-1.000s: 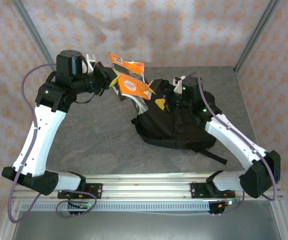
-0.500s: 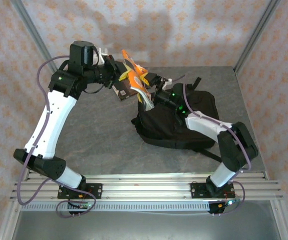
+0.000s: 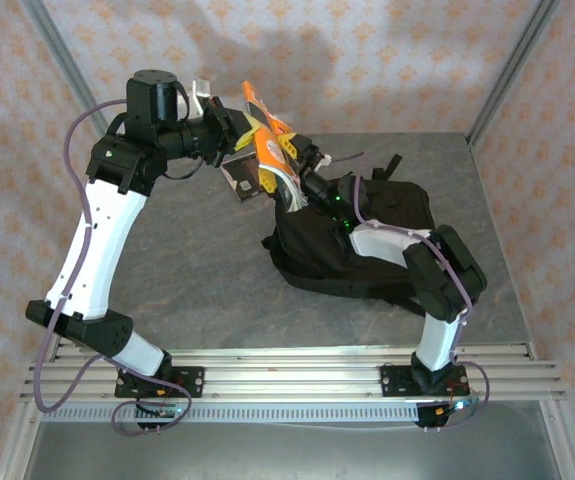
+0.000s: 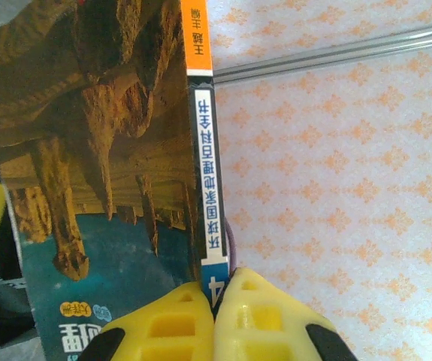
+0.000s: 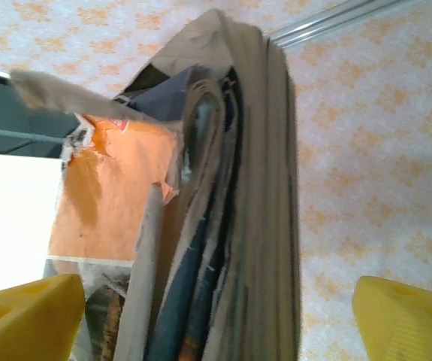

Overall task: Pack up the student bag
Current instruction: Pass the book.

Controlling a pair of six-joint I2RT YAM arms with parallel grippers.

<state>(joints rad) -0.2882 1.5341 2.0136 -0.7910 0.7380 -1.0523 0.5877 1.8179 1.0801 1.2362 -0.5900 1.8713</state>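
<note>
Student bag [image 3: 367,245], black and soft, lies on the grey bench [image 3: 187,260] right of centre, slumped flat, with a strap trailing toward the near edge. In the top external view the right arm folds back over the bag, and the right tool [image 3: 302,180] points up at the bag's far left corner, just under a bundle of books [image 3: 267,150] with orange covers. The left arm reaches in from the left, its left tool [image 3: 239,138] meeting the bundle from that side, so the books hang in the air above the bench and beside the bag's far edge. From the left wrist, the 2 yellow fingers [image 4: 170,323] of the left tool [image 4: 214,308] are pressed together on the spine of a book [image 4: 88,150], whose cover shows a brown cave scene above a teal band; the white spine carries blue characters and an orange block at its far end. Behind it is the patterned wall [image 4: 351,188]. From the right wrist, the right tool [image 5: 216,323] has its yellow fingers [image 5: 20,320] spread wide, 1 at each lower corner, and the grey page edges of the books [image 5: 238,188] stand between them; a gap shows on the right side, and I cannot tell whether the left finger touches the pages.
</note>
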